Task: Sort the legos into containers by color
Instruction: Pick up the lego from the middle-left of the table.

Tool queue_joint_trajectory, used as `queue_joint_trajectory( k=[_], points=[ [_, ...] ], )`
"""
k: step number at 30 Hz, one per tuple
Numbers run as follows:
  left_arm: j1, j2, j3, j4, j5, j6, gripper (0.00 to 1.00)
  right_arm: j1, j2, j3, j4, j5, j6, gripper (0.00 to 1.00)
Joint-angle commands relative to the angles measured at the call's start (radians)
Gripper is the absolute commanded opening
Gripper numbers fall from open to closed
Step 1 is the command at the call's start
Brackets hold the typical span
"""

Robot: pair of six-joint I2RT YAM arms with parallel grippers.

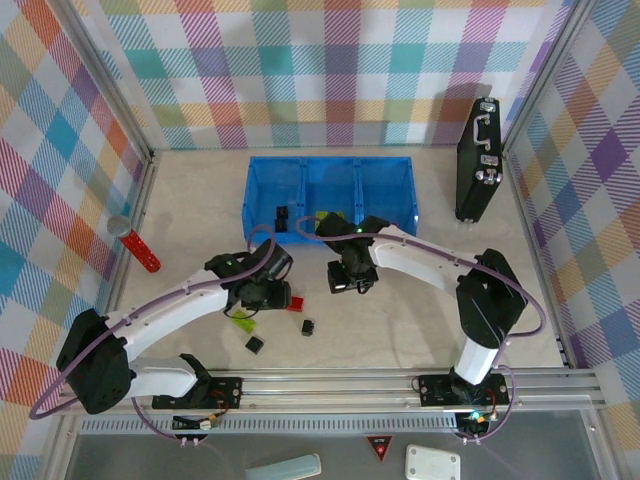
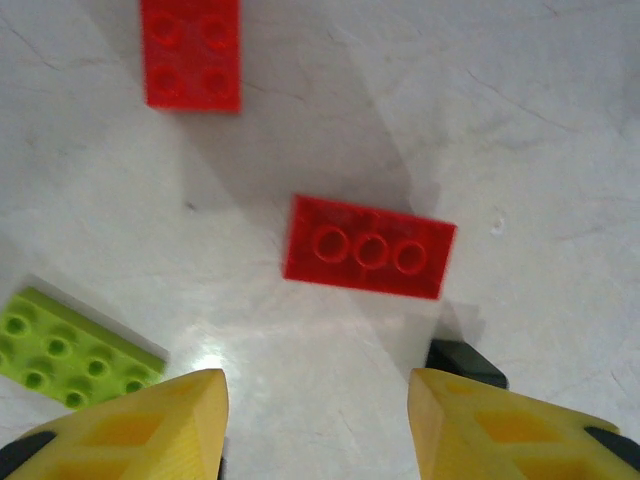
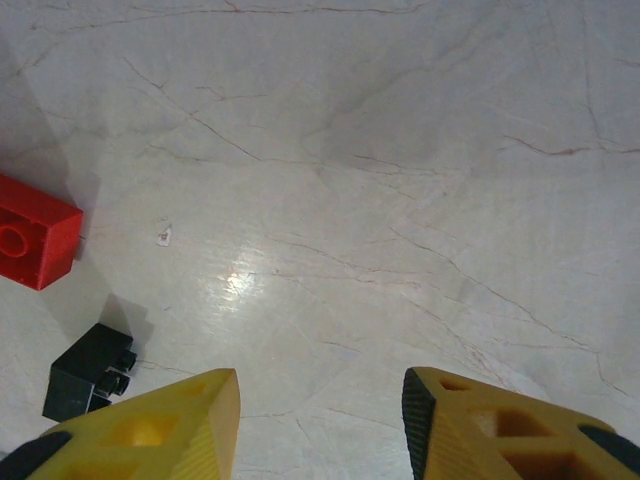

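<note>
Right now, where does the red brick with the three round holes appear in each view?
Top external: the red brick lies a little below the picture's centre.
Left wrist: the red brick is mid-frame, holes facing up.
Right wrist: the red brick is cut off by the left edge.
Shared landmark: the black brick close beside it.

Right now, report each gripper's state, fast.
Left gripper: jaws open, holding nothing; a red rectangular plastic brick lies just ahead.
Right gripper: jaws open, holding nothing.
</note>
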Motion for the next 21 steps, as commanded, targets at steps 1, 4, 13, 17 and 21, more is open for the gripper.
queue_joint_trajectory(
  k=[1,4,13,17,21],
  points=[
    [-0.076,0.029,-0.004,0.001,-0.05,-0.107,0.5,-0.019,-0.046,-0.031,0.002,0.015,0.03,0.48],
    [-0.136,0.081,0.015,0.008,-0.063,-0.139,0.49,-0.046,-0.08,-0.063,0.012,0.012,0.035,0.48],
    [-0.252,0.256,0.105,-0.004,-0.089,-0.19,0.45,-0.164,-0.199,-0.16,0.025,-0.02,0.005,0.49],
    [-0.277,0.311,0.139,0.002,-0.081,-0.191,0.43,-0.187,-0.232,-0.179,0.021,-0.023,-0.003,0.49],
    [-0.287,0.353,0.154,0.002,-0.074,-0.191,0.43,-0.195,-0.25,-0.188,0.019,-0.025,-0.002,0.49]
  ],
)
